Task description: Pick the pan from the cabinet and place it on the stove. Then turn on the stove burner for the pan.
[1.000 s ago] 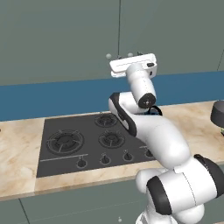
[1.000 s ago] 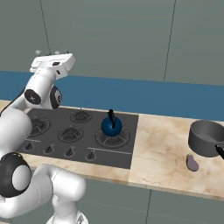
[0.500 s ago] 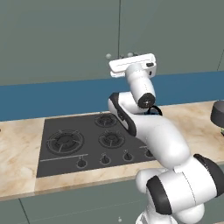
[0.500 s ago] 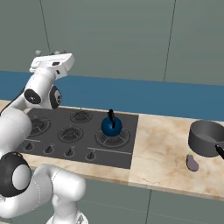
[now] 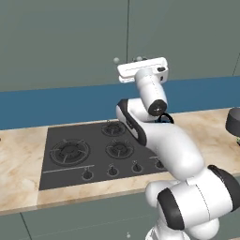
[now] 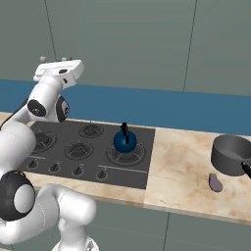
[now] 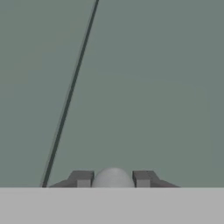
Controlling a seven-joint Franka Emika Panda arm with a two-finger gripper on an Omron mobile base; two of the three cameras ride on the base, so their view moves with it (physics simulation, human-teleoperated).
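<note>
The grey-green wall cabinet [image 5: 84, 42] has both flat doors closed, and the pan is hidden. In the hand view my gripper [image 7: 113, 179] is shut on a small round pale knob [image 7: 113, 176], with a dark fingertip [image 7: 82, 178] on each side of it. The door seam [image 7: 70, 92] runs to the left of the knob. From the base views, my hand is raised against the cabinet's lower edge at the right door's knob [image 5: 139, 58]. The other door's knob [image 5: 116, 60] is free. The black stove [image 5: 93, 150] lies below, with its large left burner [image 5: 70, 151] bare.
A blue kettle [image 6: 125, 140] stands on a right-hand burner of the stove [image 6: 88, 152]. On the marble counter [image 6: 181, 171] to the right sit a dark-grey pot [image 6: 230, 154] and a small purple thing [image 6: 214, 181]. A blue backsplash runs below the cabinet.
The jaws have closed from wide open onto the cabinet door's knob. The arm and the doors have not moved.
</note>
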